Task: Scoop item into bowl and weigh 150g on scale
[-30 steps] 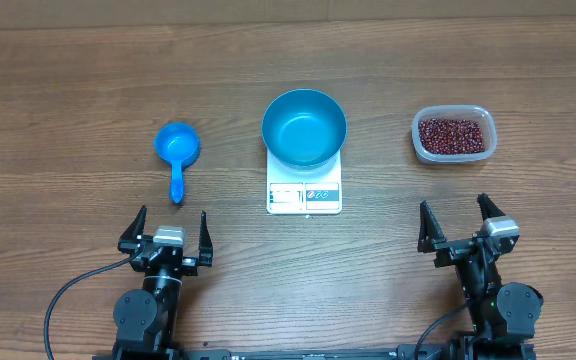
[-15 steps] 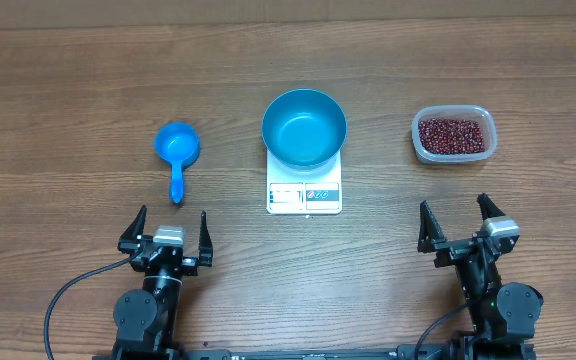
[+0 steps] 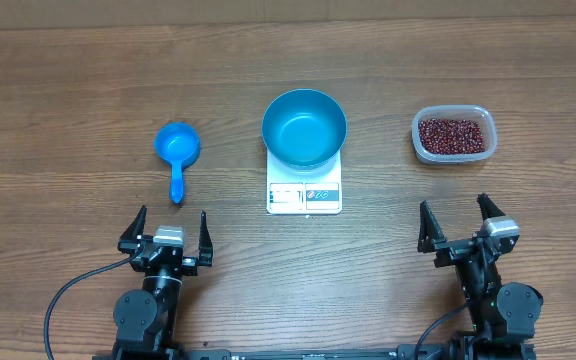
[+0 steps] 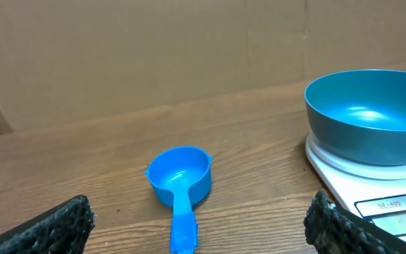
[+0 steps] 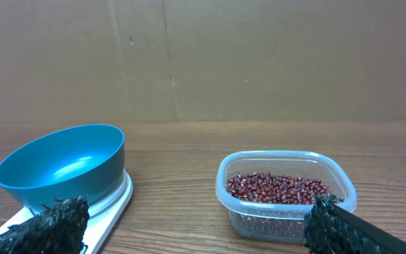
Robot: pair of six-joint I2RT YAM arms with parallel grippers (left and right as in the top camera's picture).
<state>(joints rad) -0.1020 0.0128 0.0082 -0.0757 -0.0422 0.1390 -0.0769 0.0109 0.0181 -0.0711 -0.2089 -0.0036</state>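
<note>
Low over the tabletop (image 3: 68, 90) at near left, the left pincer (image 3: 173, 212) points forward, released, jaws spread wide and empty. Beyond it lies a blue scoop (image 3: 176, 150), handle toward the arm. At centre the bowl (image 3: 304, 127) sits on the scale (image 3: 304, 197). Farther right, the beans (image 3: 453, 135) lie in a clear tub (image 3: 417, 148); before it the right pincer (image 3: 454, 203) is posed likewise, released and empty.

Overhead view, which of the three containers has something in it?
The clear tub on the right: it alone holds red-brown beans. The bowl on the scale and the scoop on the left are both empty.
</note>
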